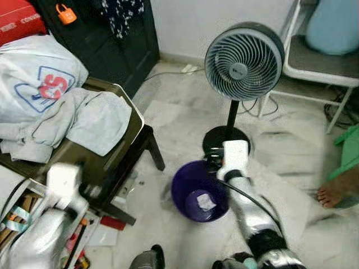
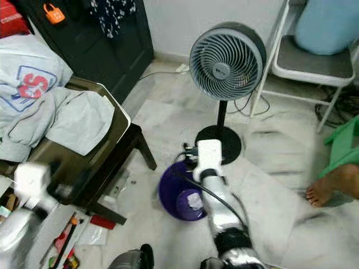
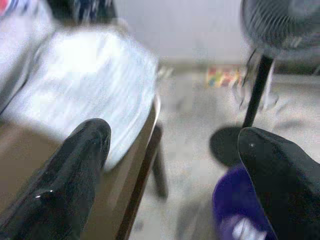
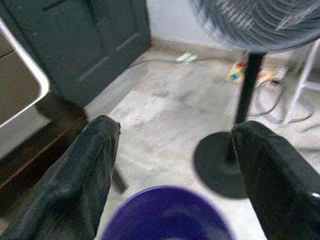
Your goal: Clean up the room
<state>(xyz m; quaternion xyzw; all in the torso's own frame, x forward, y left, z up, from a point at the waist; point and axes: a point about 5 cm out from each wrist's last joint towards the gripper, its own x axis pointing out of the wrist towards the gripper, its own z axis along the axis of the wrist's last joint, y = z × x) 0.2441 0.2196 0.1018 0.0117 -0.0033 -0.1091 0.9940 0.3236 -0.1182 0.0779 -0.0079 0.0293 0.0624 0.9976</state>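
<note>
Now right gripper (image 4: 172, 165), fingers spread and empty, hangs over purple bin (image 1: 197, 193) beside pedestal fan (image 1: 242, 59); left gripper (image 3: 175, 165) likewise open. Risk: arm swing knocks fan.

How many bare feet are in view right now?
1: a person's bare foot on the floor at the robot's right, beside the green chair. Another may lie out of frame.

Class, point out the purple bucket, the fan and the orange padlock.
Purple bucket (image 1: 182, 185), left eye view, on its left inner wall.
Fan (image 1: 242, 61), left eye view, on the grille's centre.
Orange padlock (image 1: 66, 14), left eye view, on its body.
</note>
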